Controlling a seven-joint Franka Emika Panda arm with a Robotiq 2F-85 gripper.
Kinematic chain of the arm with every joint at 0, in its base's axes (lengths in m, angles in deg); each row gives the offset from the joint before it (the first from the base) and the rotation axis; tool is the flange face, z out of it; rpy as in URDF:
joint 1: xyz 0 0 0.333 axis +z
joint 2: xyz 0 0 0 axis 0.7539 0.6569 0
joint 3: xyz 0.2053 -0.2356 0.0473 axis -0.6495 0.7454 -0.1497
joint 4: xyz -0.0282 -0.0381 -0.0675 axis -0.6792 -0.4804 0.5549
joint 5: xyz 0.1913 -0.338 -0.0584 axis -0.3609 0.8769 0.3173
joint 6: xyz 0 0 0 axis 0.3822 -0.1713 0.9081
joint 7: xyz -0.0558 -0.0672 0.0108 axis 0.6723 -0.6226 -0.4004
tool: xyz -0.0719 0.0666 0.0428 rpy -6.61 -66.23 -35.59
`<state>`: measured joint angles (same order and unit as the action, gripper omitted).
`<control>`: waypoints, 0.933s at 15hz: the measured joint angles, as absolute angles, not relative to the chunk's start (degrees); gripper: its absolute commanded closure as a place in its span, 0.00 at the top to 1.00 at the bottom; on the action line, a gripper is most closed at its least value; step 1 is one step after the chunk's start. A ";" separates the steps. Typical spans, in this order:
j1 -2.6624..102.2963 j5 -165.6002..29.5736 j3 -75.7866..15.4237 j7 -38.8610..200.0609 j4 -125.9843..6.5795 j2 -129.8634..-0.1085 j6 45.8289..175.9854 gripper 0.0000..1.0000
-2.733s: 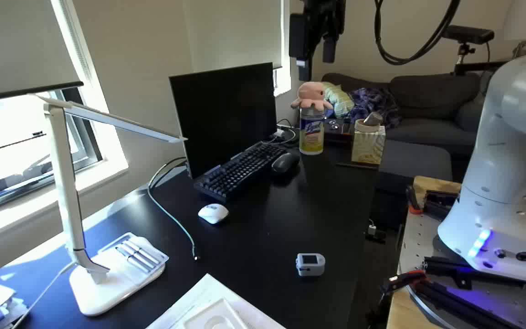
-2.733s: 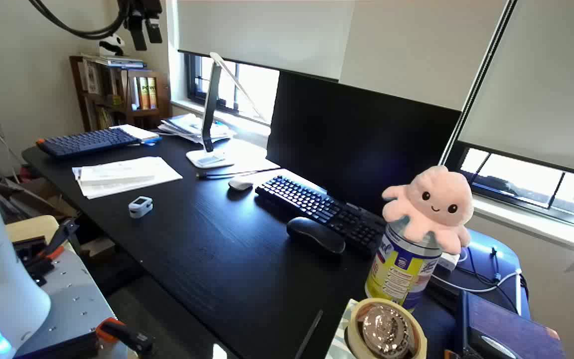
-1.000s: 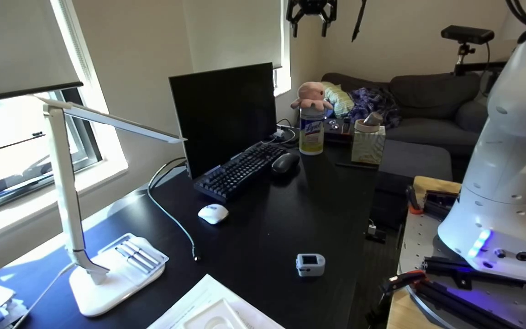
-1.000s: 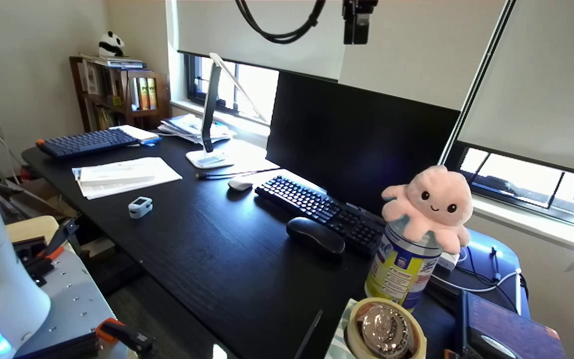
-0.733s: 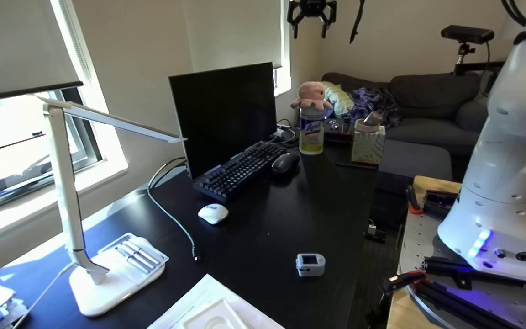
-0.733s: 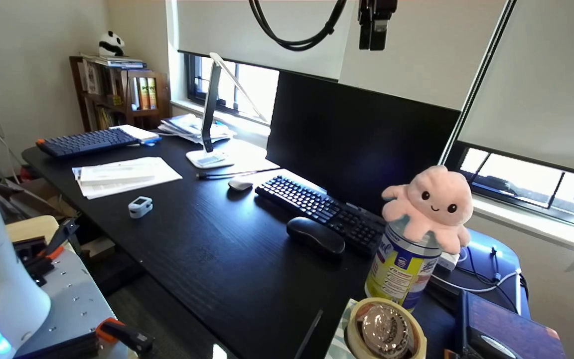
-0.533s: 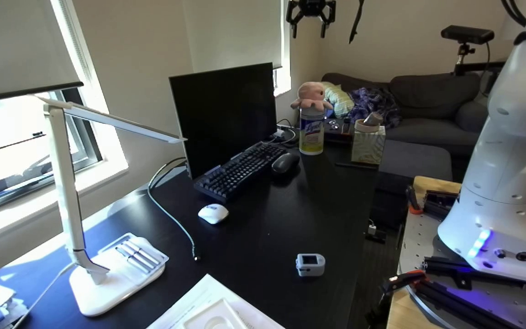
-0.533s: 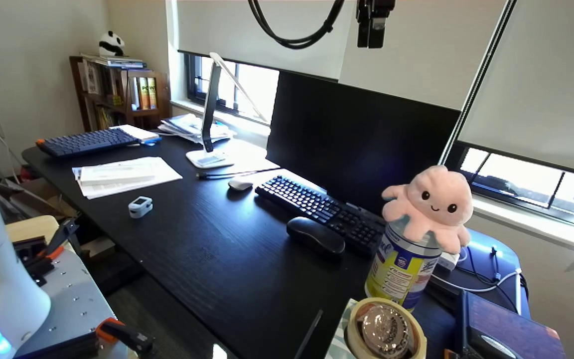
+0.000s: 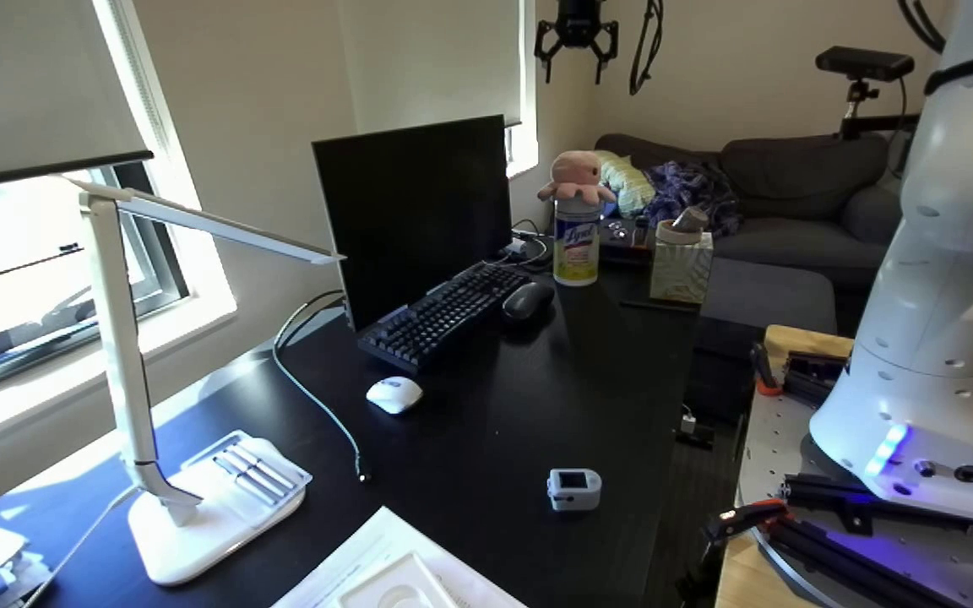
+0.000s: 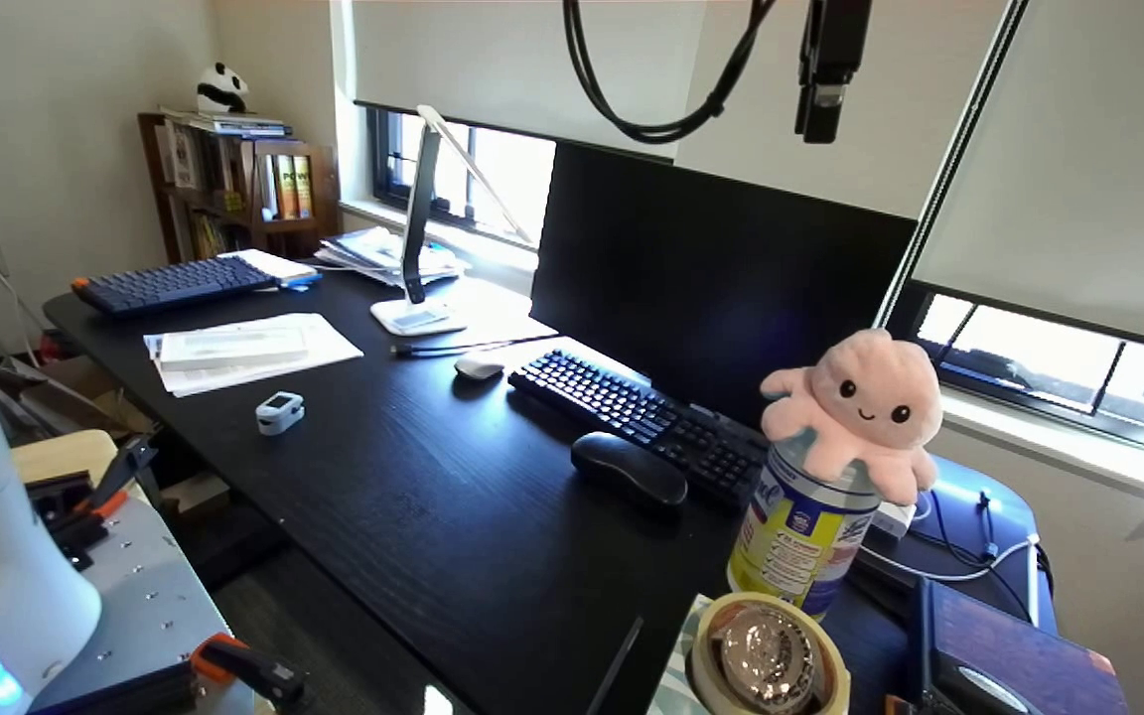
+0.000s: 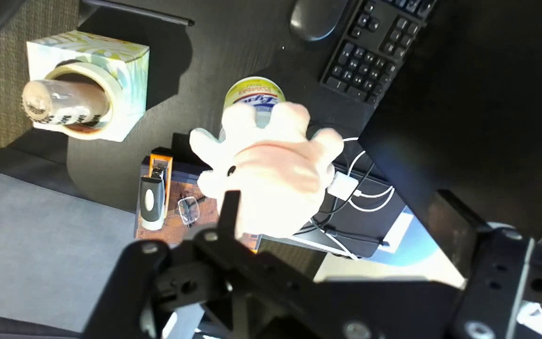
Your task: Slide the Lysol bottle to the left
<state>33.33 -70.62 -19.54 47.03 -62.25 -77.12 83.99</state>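
The Lysol bottle [image 9: 577, 249] stands upright on the black desk [image 9: 596, 380], near its far end and beside the monitor. It has a yellow, white and blue label; a pink octopus plush [image 10: 865, 397] sits on its top and hides the cap. The bottle also shows in an exterior view [image 10: 795, 546] and in the wrist view [image 11: 254, 92]. My gripper [image 9: 573, 78] hangs high above the bottle and plush, pointing down, open and empty. In an exterior view the gripper [image 10: 818, 127] is seen edge-on. In the wrist view its spread fingers [image 11: 339, 193] are apart, the plush showing behind one finger.
A patterned tissue box [image 9: 681, 268] with a tape roll and cup on top stands beside the bottle. A black mouse [image 10: 629, 469], keyboard [image 10: 632, 397] and monitor [image 10: 721, 288] are close by. Cables [image 11: 346, 202] and a dark box [image 10: 1014, 645] lie behind it.
My gripper has swung over to above the bottle and turned so both fingers show. In the last half second it came lower. The bottle and plush have not moved.
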 measured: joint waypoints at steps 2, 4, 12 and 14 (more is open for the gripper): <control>32.50 -72.57 -17.82 45.64 -57.84 -71.85 83.93 1.00; 31.66 -74.67 -16.67 44.34 -53.68 -66.74 83.79 1.00; 26.67 -79.36 -15.41 41.28 -41.81 -52.94 83.72 1.00; 25.12 -79.36 -15.34 41.87 -40.05 -51.43 83.72 1.00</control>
<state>25.12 -79.36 -15.34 41.87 -40.05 -51.43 83.72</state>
